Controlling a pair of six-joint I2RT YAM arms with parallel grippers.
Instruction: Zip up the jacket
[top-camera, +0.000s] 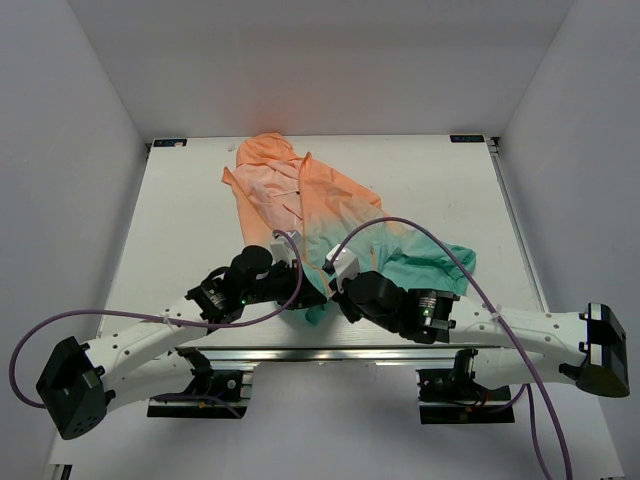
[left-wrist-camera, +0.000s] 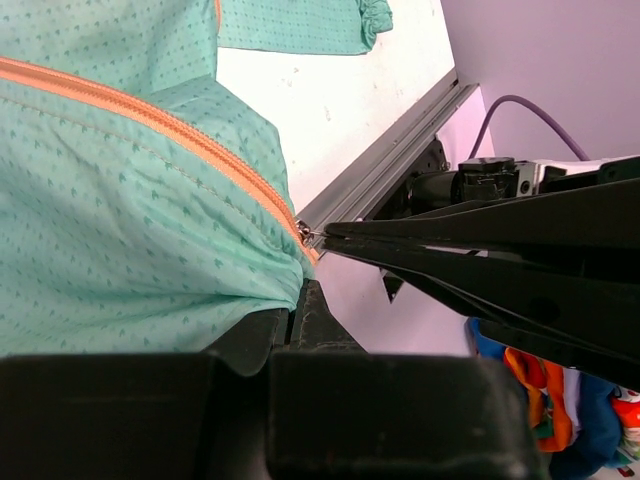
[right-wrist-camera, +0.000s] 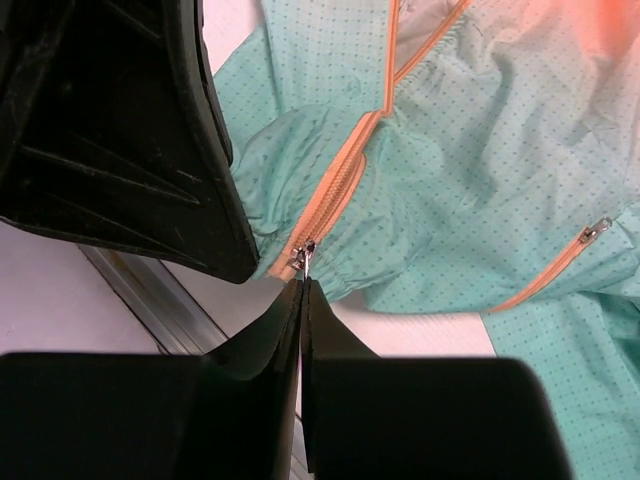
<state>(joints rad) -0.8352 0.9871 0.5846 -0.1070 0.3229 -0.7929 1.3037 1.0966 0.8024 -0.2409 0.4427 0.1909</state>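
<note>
The jacket (top-camera: 320, 215) lies spread on the white table (top-camera: 180, 230), peach-orange at the far hood and teal at the near hem. In the left wrist view my left gripper (left-wrist-camera: 295, 292) is shut, pinching the teal hem (left-wrist-camera: 150, 250) just below the orange zipper (left-wrist-camera: 180, 128). My right gripper (right-wrist-camera: 303, 284) is shut on the small metal zipper pull (right-wrist-camera: 304, 256) at the zipper's bottom end. Both grippers meet at the hem near the table's front edge, the left gripper (top-camera: 303, 288) beside the right gripper (top-camera: 332, 284). The right gripper's dark fingers (left-wrist-camera: 450, 240) reach the slider (left-wrist-camera: 305, 233).
An aluminium rail (left-wrist-camera: 385, 165) runs along the table's near edge right under the hem. A pocket zipper (right-wrist-camera: 585, 240) sits on the teal front panel. Purple cables (top-camera: 420, 235) loop over the jacket's lower right. White walls enclose the table.
</note>
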